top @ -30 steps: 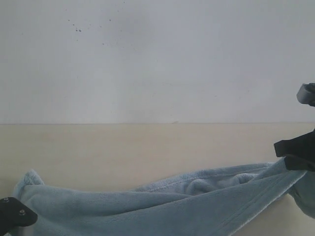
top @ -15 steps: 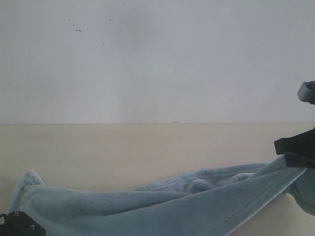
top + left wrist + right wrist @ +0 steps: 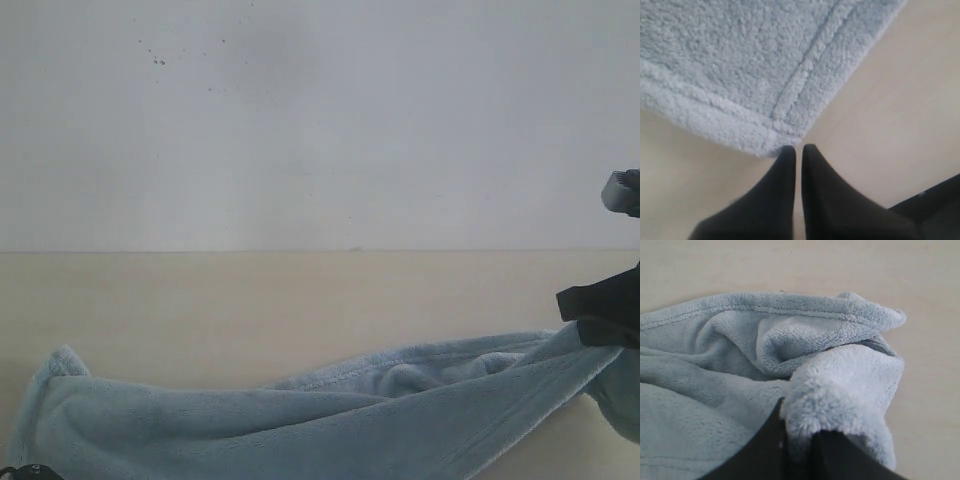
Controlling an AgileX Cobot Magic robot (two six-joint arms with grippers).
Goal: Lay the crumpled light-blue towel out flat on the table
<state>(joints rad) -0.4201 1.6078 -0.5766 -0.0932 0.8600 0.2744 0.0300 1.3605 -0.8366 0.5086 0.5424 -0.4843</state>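
**Left corner let go; right end clamped and raised**

At the left, my left gripper (image 3: pixel 796 148) has sunk toward the near edge of the exterior view over the last second, and only a sliver of it shows there now. Its jaws are together and empty. The tips sit just short of the towel (image 3: pixel 300 425) at its corner (image 3: pixel 771 144), which lies flat on the table (image 3: pixel 250 310). I judge that corner placed.

The towel runs across the near table, bunched in a long fold through its middle. The far hem (image 3: pixel 420 352) is rolled over.

At the right, my right gripper (image 3: pixel 797 432) is clamped on a thick fold of the towel's end, held up off the surface as before.

Bare table stretches behind the towel to the wall (image 3: pixel 320 120), which gives ample room to draw the far edge out.
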